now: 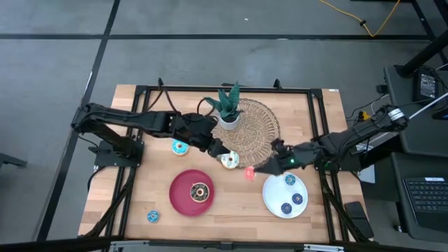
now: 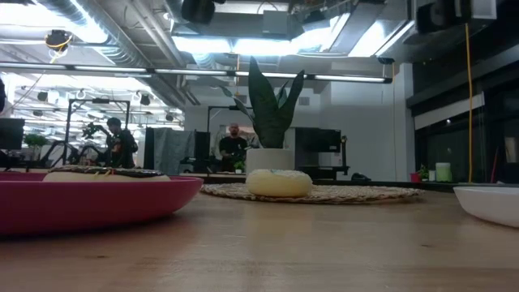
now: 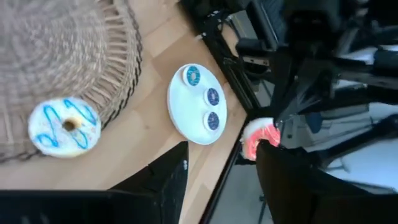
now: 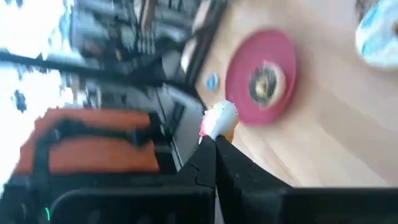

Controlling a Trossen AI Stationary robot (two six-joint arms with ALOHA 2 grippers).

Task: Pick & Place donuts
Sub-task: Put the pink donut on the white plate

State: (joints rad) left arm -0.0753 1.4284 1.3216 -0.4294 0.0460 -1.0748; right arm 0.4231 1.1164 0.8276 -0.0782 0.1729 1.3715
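Overhead, the left claw (image 1: pixel 217 148) hovers just beside the cream-white sprinkled donut (image 1: pixel 229 161), which lies at the edge of the woven mat (image 1: pixel 255 126) near the potted plant (image 1: pixel 227 108); its dark fingers (image 3: pixel 158 180) stand spread, with nothing between them. The right claw (image 1: pixel 260 168) reaches in from the other side, its tips pressed together on a small red donut (image 1: pixel 249 173) held above the bare table (image 1: pixel 231 217), between the red plate (image 1: pixel 180 199) and the white plate (image 1: pixel 273 199). A brown chocolate donut (image 1: pixel 200 192) lies on the red plate. Three small blue donuts (image 1: pixel 289 180) sit on the white plate. A light-blue iced donut (image 1: pixel 180 147) rests on the wood under the left arm, and one small blue donut (image 1: pixel 152 216) lies alone near the table's front corner. No readable writing or labels show anywhere.
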